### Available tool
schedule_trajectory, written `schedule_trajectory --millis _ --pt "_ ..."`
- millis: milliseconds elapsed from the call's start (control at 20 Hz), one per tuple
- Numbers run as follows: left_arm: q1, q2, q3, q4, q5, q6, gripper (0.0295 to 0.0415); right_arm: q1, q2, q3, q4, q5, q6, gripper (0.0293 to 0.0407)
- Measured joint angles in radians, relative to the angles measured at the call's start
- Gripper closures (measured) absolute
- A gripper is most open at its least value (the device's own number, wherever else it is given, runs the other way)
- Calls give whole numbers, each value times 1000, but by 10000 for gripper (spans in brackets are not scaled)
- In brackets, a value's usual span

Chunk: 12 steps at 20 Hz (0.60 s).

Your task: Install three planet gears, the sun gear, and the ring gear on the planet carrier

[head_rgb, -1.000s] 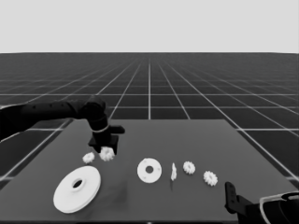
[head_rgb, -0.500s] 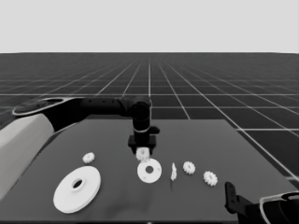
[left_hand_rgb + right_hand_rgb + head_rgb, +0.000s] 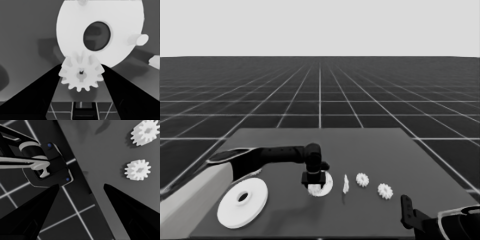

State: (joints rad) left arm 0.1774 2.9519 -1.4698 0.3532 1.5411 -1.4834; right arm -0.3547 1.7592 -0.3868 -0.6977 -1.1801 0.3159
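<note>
My left gripper [image 3: 314,181] reaches in from the left and hangs right over the smaller round part, the planet carrier [image 3: 324,188]. It is shut on a small toothed planet gear [image 3: 81,75], which sits between the two fingers just above the carrier's near rim [image 3: 72,32]. The carrier shows a dark centre hole and an upright peg [image 3: 138,39]. The larger round part, the ring gear [image 3: 242,202], lies flat at the front left. Two more gears [image 3: 362,179] [image 3: 385,190] lie right of the carrier. My right gripper [image 3: 81,185] waits open at the table's front right corner.
A thin white piece [image 3: 345,184] stands between the carrier and the two loose gears. The right wrist view shows those two gears [image 3: 147,132] [image 3: 138,170] near the table edge and dark machinery with blue lights [image 3: 45,167] past it. The left arm's pale part [image 3: 190,210] fills the lower left.
The left arm has swung right from the table's left end with a gear in its fingers and come down over the smaller round part. The right arm has stayed still.
</note>
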Motion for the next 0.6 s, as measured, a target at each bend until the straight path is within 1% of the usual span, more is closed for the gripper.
schedule_trajectory --millis 150,200,250,300,400,600 --pt "6 2 -8 7 -3 5 399 0 0 0 0 0 0 315" --pt "7 2 -8 7 -3 6 367 0 0 0 0 0 0 315" --pt "7 2 -9 8 -4 6 339 0 0 0 0 0 0 315" --pt "7 2 -9 8 -4 6 330 0 0 0 0 0 0 315" --pt "7 2 -9 8 -4 6 326 0 0 0 0 0 0 315" --pt "7 2 -9 8 -4 6 326 0 0 0 0 0 0 315"
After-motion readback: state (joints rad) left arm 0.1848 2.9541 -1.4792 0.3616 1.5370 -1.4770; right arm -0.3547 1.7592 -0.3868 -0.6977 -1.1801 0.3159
